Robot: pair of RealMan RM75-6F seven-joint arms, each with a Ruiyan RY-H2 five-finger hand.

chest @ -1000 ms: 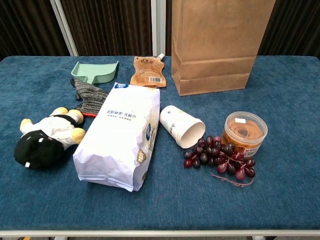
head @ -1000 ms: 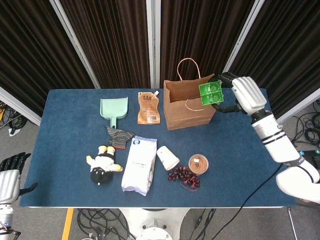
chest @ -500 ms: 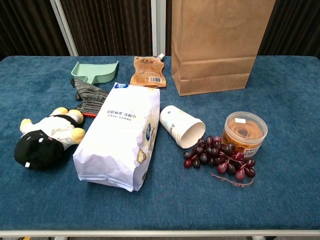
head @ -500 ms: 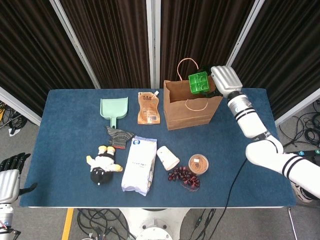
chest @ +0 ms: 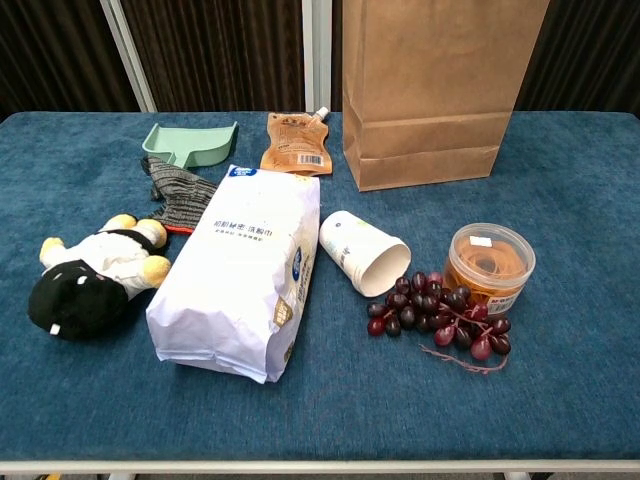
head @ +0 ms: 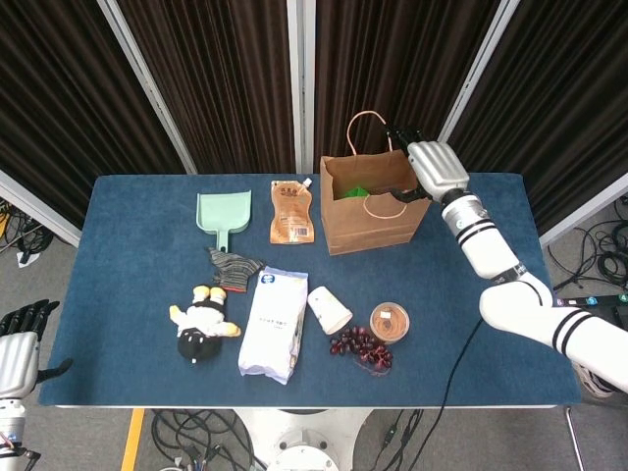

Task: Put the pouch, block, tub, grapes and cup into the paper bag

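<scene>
The brown paper bag (head: 373, 218) (chest: 435, 90) stands open at the back of the blue table. A corner of the green block (head: 360, 190) shows inside it. My right hand (head: 432, 171) hovers at the bag's right rim with its fingers spread, apart from the block. The orange pouch (head: 291, 212) (chest: 297, 145) lies left of the bag. Nearer the front lie the white cup (head: 330, 310) (chest: 364, 253) on its side, the clear tub (head: 390, 322) (chest: 489, 262) and the dark grapes (head: 361, 346) (chest: 440, 315). My left hand (head: 20, 345) hangs empty off the table's front left corner.
A green dustpan (head: 224, 215) (chest: 188, 142), a striped glove (head: 234, 267) (chest: 176, 190), a plush toy (head: 203, 324) (chest: 92, 276) and a large white packet (head: 274, 324) (chest: 240, 270) lie on the left half of the table (head: 137, 255).
My right hand carried the green block leftward over the bag's mouth and let it go; the block now lies inside the bag. The left hand has not moved.
</scene>
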